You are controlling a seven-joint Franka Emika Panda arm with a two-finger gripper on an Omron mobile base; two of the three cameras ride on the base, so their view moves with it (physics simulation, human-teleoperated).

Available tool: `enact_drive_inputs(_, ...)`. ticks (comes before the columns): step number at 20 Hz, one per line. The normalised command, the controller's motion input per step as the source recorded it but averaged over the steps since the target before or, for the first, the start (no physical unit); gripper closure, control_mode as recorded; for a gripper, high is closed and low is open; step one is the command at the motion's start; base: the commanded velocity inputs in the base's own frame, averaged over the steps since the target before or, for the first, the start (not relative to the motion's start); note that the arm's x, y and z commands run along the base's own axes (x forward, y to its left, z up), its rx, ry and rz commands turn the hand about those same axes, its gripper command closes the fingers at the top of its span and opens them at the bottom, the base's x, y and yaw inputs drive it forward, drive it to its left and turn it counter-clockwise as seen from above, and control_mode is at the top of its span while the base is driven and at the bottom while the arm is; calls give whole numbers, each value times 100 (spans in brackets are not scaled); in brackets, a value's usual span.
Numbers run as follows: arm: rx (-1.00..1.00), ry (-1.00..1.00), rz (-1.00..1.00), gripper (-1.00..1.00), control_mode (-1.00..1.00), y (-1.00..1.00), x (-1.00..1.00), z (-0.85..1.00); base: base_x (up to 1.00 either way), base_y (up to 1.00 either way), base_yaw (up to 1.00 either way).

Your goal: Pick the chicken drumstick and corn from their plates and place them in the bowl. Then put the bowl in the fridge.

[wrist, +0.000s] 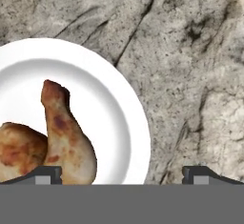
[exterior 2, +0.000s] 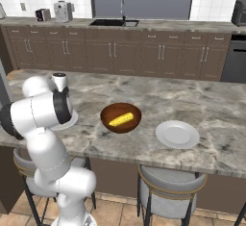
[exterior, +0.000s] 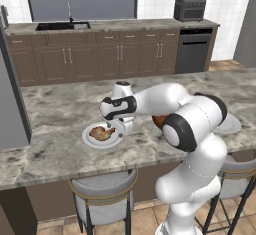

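1. We see the pincer (wrist: 122,173) spread wide and holding nothing, its two dark fingertips (wrist: 45,174) rising at the bottom edge of the hand view. It is poised low over the grey-veined marble countertop (exterior: 55,114), beside the food.

2. The golden-brown, lumpy roasted chicken drumstick (wrist: 52,137) lies on a round flat white plate (wrist: 114,118) in the lower left of the hand view, its tapered end pointing up the frame. In the left base view, drumstick (exterior: 101,132) and plate (exterior: 90,141) sit left of centre.

3. We judge the pincer to be off-centre: the meat lies by the left fingertip, while the right one stands over bare stone. Descending like this could clip the plate rim or push the plate aside.

4. The drumstick is lumpy and tapering, so a grip near the thin end could let it swing or slip out on the way over.

5. The short bright yellow corn cob (exterior 2: 121,119) already lies in the glossy, deep reddish-brown wooden bowl (exterior 2: 106,119) at the centre of the right base view. A second white plate (exterior 2: 178,134) lies bare to its right.

6. A high release could bounce the drumstick out or jolt the corn.

7. The arm's elbow hangs near the bowl in the left base view; a wide swing could knock it.
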Motion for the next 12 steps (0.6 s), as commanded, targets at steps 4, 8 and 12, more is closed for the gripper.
enact_drive_inputs(4, 0, 0, 0, -100, -100, 0, 10, -6, 0, 0, 0)
enact_drive_inputs(8, 0, 0, 0, -100, -100, 0, 14, -6, 0, 0, 0)
enact_drive_inputs(12, 0, 0, 0, -100, -100, 0, 15, -3, 0, 0, 0)
